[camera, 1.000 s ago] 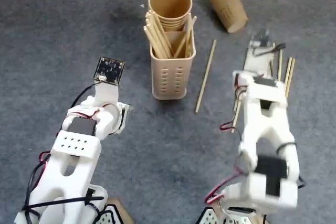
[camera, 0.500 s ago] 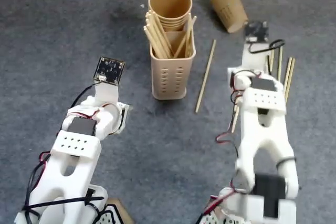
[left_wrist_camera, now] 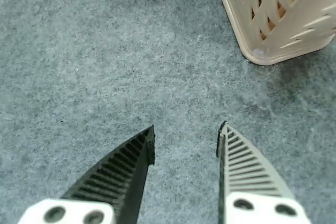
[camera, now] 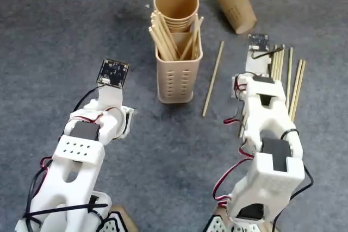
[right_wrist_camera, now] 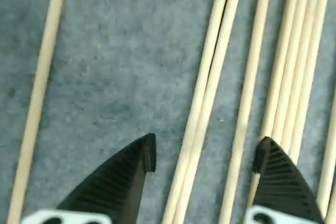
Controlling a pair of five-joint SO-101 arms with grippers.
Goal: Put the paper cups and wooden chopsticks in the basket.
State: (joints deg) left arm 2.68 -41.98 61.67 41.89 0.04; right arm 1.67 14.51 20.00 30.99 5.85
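Reads as a robotics lab test bench. Judged from grey felt mat [camera: 49, 42] over the table, white printed left arm [camera: 81, 150] and right arm [camera: 269, 134], exposed wiring [camera: 219, 187], bare camera board [camera: 113, 73] on each wrist.

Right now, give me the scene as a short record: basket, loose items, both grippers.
basket: tall beige perforated basket, upright, holding stacked brown paper cups and upright wooden chopsticks
loose cup: brown paper cup on its side on grey carpet
loose chopsticks: single wooden chopstick beside basket; scattered wooden chopsticks by right arm
left gripper: open, over carpet
right gripper: open, above scattered chopsticks
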